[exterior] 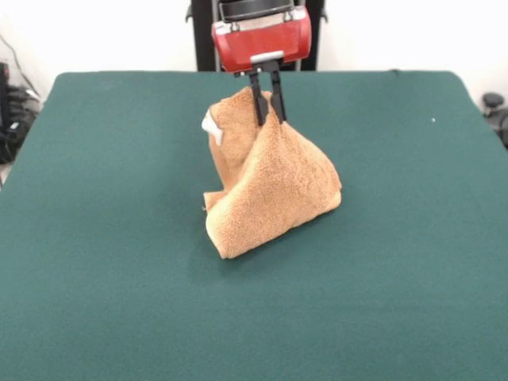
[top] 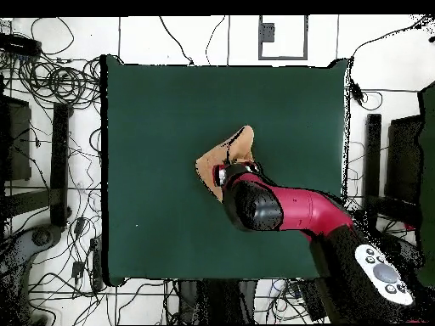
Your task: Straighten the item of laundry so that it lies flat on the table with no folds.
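Note:
The item of laundry [exterior: 274,186] is an orange-tan terry towel, lifted at one point so that it hangs like a tent, with its lower folds resting on the table [exterior: 119,238]. A white tag shows on its left side. My gripper [exterior: 270,121] comes down from the red wrist and is shut on the towel's top edge, its two black fingers [exterior: 259,107] close together. In the overhead view the towel [top: 231,153] shows only partly, since the red and black arm [top: 280,210] covers its near part. The gripper itself is hidden there under the arm.
The dark green table [top: 153,119] spreads wide on every side of the towel. Cables and dark equipment [top: 51,85] lie on the floor beyond the table's edges.

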Robot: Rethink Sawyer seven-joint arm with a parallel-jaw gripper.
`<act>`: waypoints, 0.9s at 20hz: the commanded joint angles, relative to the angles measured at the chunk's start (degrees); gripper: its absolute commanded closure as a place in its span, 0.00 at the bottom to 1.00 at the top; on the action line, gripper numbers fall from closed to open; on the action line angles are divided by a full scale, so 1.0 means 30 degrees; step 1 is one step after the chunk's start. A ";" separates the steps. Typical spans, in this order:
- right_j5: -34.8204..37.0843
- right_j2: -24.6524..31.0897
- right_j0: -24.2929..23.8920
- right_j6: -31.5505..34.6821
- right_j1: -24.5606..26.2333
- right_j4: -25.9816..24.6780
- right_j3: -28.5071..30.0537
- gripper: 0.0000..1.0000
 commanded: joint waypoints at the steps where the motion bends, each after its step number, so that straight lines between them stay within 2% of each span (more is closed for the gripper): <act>1: 0.3950 -0.6025 0.5185 0.4277 -0.0356 -0.1030 -0.2888 1.00; 4: 0.4098 -0.6336 0.5399 0.4083 -0.0409 -0.0659 -0.3057 1.00; 9: 0.6089 -0.7402 0.6066 0.4941 -0.1085 0.1240 -0.3805 1.00; 12: 0.7668 -0.7503 0.6118 0.4317 -0.1645 0.1641 -0.4513 1.00; 16: 0.8258 -0.7514 0.6074 0.3504 -0.1995 0.1591 -0.4955 1.00; 18: 0.7595 -0.7285 0.5842 0.3357 -0.2167 0.1682 -0.4776 1.00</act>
